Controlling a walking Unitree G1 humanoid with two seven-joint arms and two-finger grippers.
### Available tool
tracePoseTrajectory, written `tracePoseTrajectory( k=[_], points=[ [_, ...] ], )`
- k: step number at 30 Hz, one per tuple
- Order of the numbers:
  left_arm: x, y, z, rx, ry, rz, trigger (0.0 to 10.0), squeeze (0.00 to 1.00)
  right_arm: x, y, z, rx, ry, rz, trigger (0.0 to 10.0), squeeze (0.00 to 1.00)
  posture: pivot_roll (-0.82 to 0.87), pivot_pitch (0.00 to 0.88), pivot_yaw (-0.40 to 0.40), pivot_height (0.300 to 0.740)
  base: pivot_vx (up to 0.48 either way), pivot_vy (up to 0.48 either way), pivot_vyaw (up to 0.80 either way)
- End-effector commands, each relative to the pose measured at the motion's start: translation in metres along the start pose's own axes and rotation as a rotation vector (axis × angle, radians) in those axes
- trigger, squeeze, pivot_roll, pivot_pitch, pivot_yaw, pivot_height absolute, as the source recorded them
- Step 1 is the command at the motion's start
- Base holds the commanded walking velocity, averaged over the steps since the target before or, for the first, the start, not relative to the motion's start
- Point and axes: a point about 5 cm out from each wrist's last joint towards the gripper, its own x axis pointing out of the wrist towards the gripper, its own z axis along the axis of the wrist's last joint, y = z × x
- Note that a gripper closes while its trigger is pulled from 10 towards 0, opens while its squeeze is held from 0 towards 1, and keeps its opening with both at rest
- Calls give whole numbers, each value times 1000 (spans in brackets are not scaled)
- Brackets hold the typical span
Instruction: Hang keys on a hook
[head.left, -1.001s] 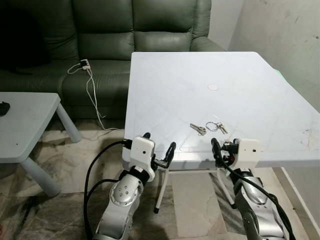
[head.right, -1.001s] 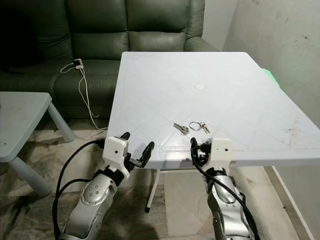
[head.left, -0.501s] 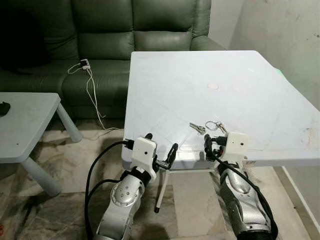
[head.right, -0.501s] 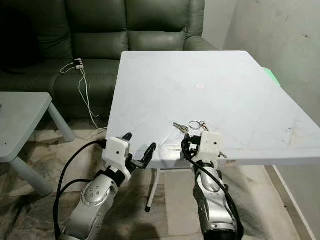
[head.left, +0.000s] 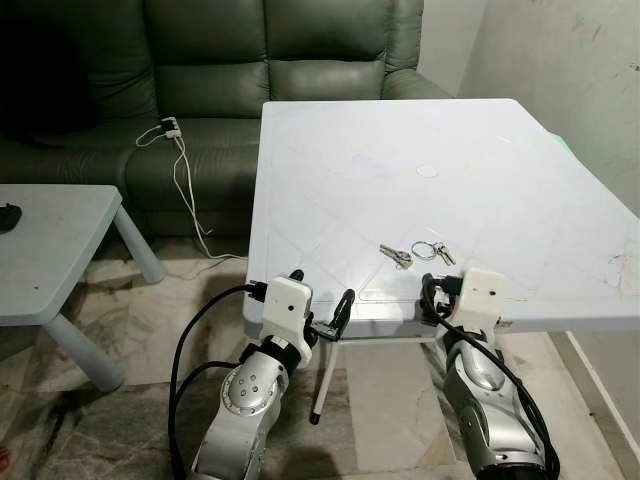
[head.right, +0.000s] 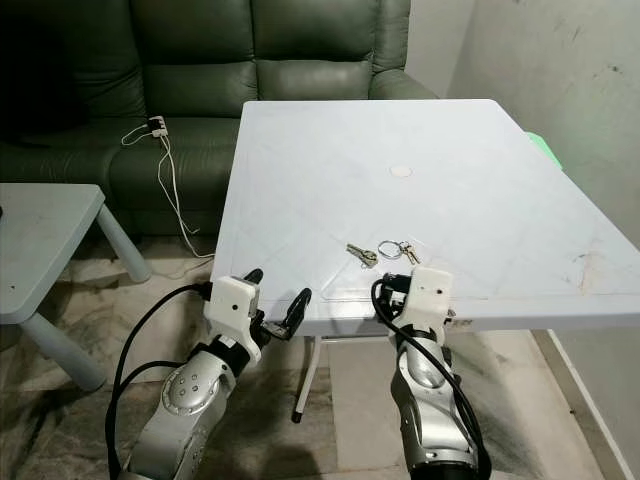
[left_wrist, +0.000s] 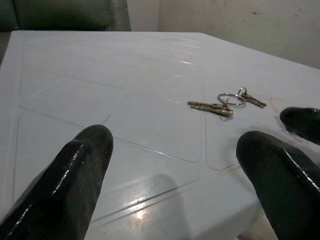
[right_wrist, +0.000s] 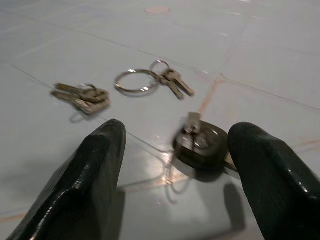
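Keys lay on the white plastic counter near its front edge: one bunch, a loose ring and two more small keys beside it. In the right wrist view a small dark fob with a metal tab sat on the counter just ahead of the fingers, nearer than the key ring. The counter stood on a marbled tile floor before a dark green leather sofa, where a white charger cable trailed down. A lower grey side table stood to the left, and a bare, stained wall rose on the right. No writing could be read.

The right pincer was at the counter's front edge, open, fingers spread either side of the fob. Half a second before it had reached further in toward the keys; it had since drawn back slightly. The left pincer hung open above the counter edge, unchanged.
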Motion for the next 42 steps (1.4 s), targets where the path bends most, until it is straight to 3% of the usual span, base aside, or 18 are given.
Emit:
tracePoseTrajectory(
  k=[1, 2, 3, 6, 7, 8, 9, 15, 16, 18, 19, 23, 24, 27, 28, 31, 32, 42],
  points=[
    [0, -2, 6, -11, -21, -2, 10000, 0, 0, -2, -3, -20, 19, -13, 8000, 0, -6, 35, -53, 740, 0, 0, 0],
    [0, -2, 6, -10, -21, -2, 10000, 0, -1, -2, -3, -22, 23, -12, 8000, 0, -6, 35, -53, 740, 0, 0, 0],
    [0, -2, 6, -12, -21, -1, 10000, 0, -1, -2, -3, -21, 25, -12, 7216, 0, -6, 35, -53, 740, 0, 0, 0],
    [0, -1, 6, -15, -22, 2, 10000, 0, -2, 0, -5, -18, 28, -6, 6353, 0, -4, 35, -54, 740, 0, 0, 0],
    [0, -1, 6, -15, -22, 3, 10000, 0, -2, 0, -5, -17, 26, -3, 6353, 0, -4, 35, -54, 740, 0, 0, 0],
    [0, -1, 6, -16, -22, 4, 10000, 0, -2, 1, -5, -17, 24, 1, 7412, 0, -4, 35, -54, 740, 0, 0, 0],
    [0, -1, 6, -16, -22, 5, 10000, 0, -2, 3, -5, -18, 25, 5, 7804, 0, -4, 35, -54, 740, 0, 0, 0],
    [0, -1, 7, -21, -22, 7, 10000, 0, 0, 7, -4, -12, 20, 9, 7804, 0, 1, 36, -54, 740, 0, 0, 0],
    [0, -2, 7, -20, -22, 7, 10000, 0, 0, 7, -4, -11, 22, 8, 7059, 0, 3, 35, -55, 740, 0, 0, 0],
    [0, -2, 7, -20, -22, 8, 10000, 0, 1, 9, -4, -11, 23, 7, 7059, 0, 3, 35, -55, 740, 0, 0, 0],
    [0, -1, 7, -22, -23, 10, 10000, 0, 2, 10, -4, -8, 24, 5, 5804, 0, 3, 35, -55, 740, 0, 0, 0],
    [0, -2, 7, -25, -24, 12, 10000, 0, 2, 12, -4, -7, 21, 7, 5490, 0, 7, 36, -58, 740, 0, 0, 0],
    [0, -2, 7, -24, -23, 13, 10000, 0, 2, 13, -4, -7, 18, 4, 4078, 0, 7, 36, -58, 740, 0, 0, 0],
    [0, -1, 7, -25, -24, 14, 10000, 0, 3, 14, -3, -4, 14, 2, 3922, 0, 7, 36, -58, 740, 0, 0, 0],
    [0, -2, 7, -25, -24, 15, 10000, 0, 3, 13, -3, -1, 4, 0, 2275, 0, 11, 36, -59, 740, 0, 0, 0],
    [-1, -1, 7, -29, -23, 18, 10000, 0, 3, 13, -4, 4, 12, -4, 1961, 0, 11, 36, -59, 740, 0, 0, 0],
    [-1, -1, 7, -25, -23, 17, 10000, 0, 3, 13, -4, 1, 7, -9, 0, 0, 13, 35, -58, 740, 0, 0, 0],
    [-1, -1, 7, -28, -21, 19, 10000, 0, 3, 14, -6, 5, 14, -21, 0, 0, 16, 38, -57, 740, 0, 0, 0]
  ],
)
